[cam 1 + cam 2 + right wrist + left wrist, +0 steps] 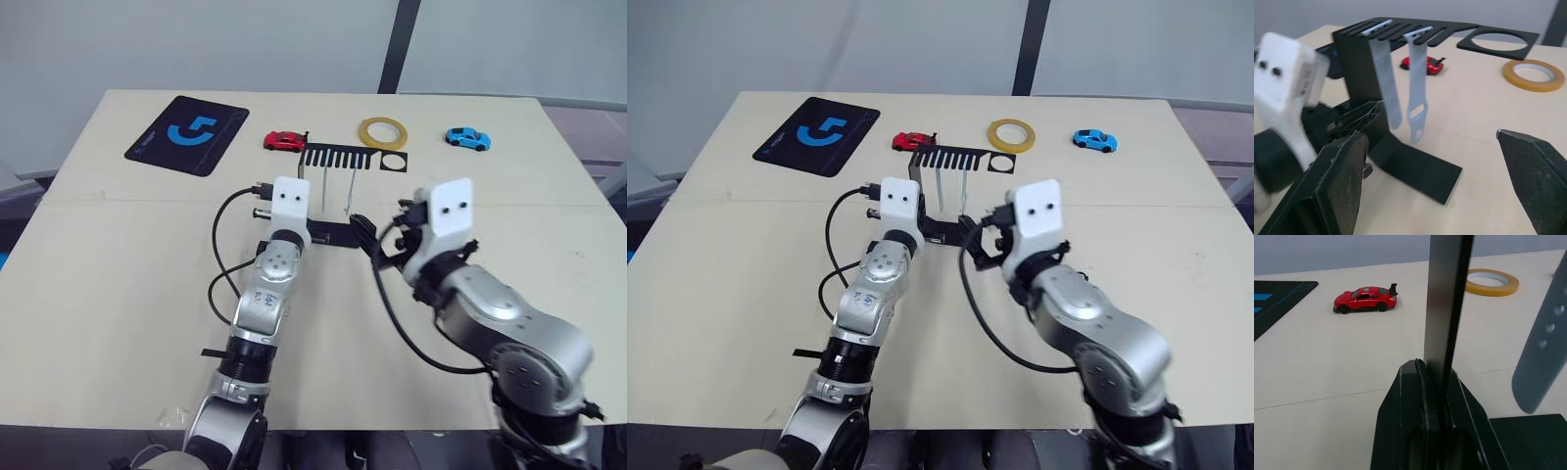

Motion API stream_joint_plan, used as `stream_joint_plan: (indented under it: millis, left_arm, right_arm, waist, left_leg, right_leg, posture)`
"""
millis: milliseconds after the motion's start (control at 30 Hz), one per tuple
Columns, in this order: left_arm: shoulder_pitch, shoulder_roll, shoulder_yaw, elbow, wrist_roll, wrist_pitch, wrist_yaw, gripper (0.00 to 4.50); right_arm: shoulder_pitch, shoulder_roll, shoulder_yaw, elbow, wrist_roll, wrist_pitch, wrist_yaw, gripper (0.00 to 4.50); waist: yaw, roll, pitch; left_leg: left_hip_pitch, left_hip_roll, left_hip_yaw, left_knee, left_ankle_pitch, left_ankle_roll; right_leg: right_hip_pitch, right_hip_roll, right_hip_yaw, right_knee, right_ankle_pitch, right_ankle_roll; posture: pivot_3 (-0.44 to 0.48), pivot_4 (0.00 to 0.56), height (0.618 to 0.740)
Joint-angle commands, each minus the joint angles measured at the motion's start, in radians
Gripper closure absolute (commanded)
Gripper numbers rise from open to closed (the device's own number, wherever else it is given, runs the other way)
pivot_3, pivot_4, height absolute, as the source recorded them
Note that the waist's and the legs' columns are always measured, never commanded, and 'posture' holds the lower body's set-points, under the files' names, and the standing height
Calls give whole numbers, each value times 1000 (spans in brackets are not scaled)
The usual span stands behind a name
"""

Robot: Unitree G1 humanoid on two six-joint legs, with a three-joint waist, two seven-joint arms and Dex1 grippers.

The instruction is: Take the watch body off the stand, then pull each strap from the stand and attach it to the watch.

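- Stand (1376, 73) post is clamped by left end effector (1432, 382).
- Right end effector (1435, 181) is spread wide, empty.
- Straps (1400, 83) could be knocked off; stand could be tipped.

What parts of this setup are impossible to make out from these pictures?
The stand, left wrist view: its top plate is cut off by the picture's edge.
One strap, same view: its hanging end shows, the rest runs past the edge.
The stand's base, eye views: partly behind the left claw.
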Motion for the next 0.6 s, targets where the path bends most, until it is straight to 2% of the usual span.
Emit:
stream_joint_plan:
  millis: [33,167,600]
  left_arm:
    - [-16,-34,-4,1,11,6,19,4458]
    - [-24,-40,-6,6,11,7,31,4458]
    - [-21,-44,-12,10,6,1,42,4458]
  right_arm:
    - [-65,72,28,38,-94,0,-57,0]
    - [-105,148,58,115,-179,-35,-65,0]
    - [-121,240,79,255,-392,-148,-22,0]
  waist:
    - [2,0,0]
    - [1,0,0]
    - [-3,0,0]
  left_leg:
    - [0,0,0,0,0,0]
    - [-1,-1,-2,0,0,0]
    - [-1,0,-2,-1,0,0]
  right_leg:
    - [0,0,0,0,0,0]
    - [0,0,-1,0,0,0]
    - [0,1,-1,0,0,0]
  posture:
    - [0,150,732]
    - [0,150,732]
    - [0,150,732]
